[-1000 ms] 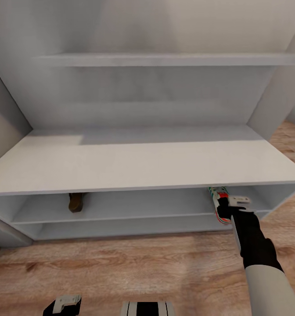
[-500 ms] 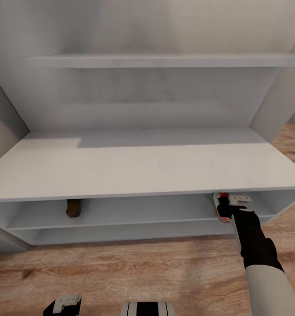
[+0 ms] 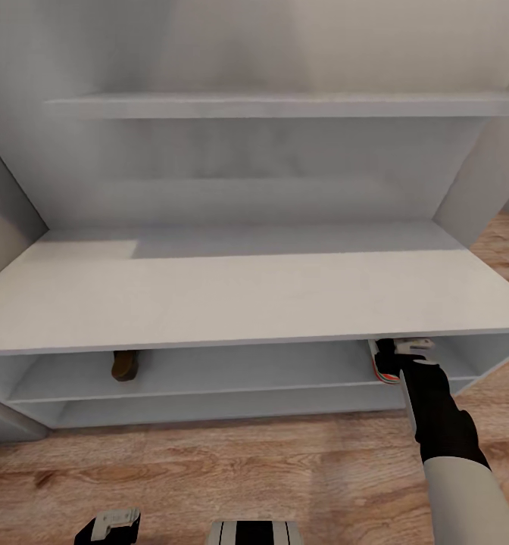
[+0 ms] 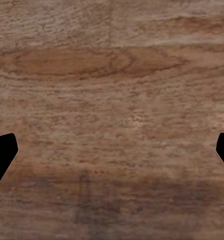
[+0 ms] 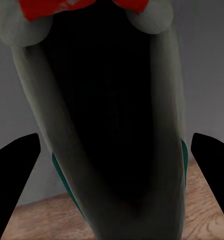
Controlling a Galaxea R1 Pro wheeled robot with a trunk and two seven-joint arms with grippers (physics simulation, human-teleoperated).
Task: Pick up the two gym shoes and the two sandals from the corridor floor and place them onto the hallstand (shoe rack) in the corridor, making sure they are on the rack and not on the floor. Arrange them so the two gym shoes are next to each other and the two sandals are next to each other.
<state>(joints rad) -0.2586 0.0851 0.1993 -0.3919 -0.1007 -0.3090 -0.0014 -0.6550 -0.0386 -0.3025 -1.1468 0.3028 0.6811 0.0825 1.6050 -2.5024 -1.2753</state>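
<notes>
Under the front lip of the hallstand (image 3: 232, 295), toward 4 o'clock in the head view, a gym shoe (image 3: 381, 365) is in the upper shelf bay near the unit's right end, its green stripe and a bit of red-orange showing below the top board. The right pincer (image 3: 400, 354) reaches into that bay at the shoe. In the right wrist view the gym shoe (image 5: 109, 125) looms close, its dark opening between the two dark fingertips (image 5: 14, 170); whether they actually grip it I cannot tell. A strip of corridor floor (image 5: 42, 220) shows past the shoe's edges.

Farther along the same bay, toward 8 o'clock, a brown sandal (image 3: 124, 365) rests on the shelf, well apart from the gym shoe. The top board overhangs both and hides their far parts. Below runs a second open bay, and above the top board rise the back panel and the floating shelf (image 3: 285, 104).

Wood-plank corridor floor (image 3: 232, 469) spreads in front of the unit. At 7 o'clock the left pincer (image 3: 109, 527) hangs low over the planks; in its wrist view the fingertips (image 4: 2, 152) sit spread at the sides with nothing between them but wood grain (image 4: 112, 100).
</notes>
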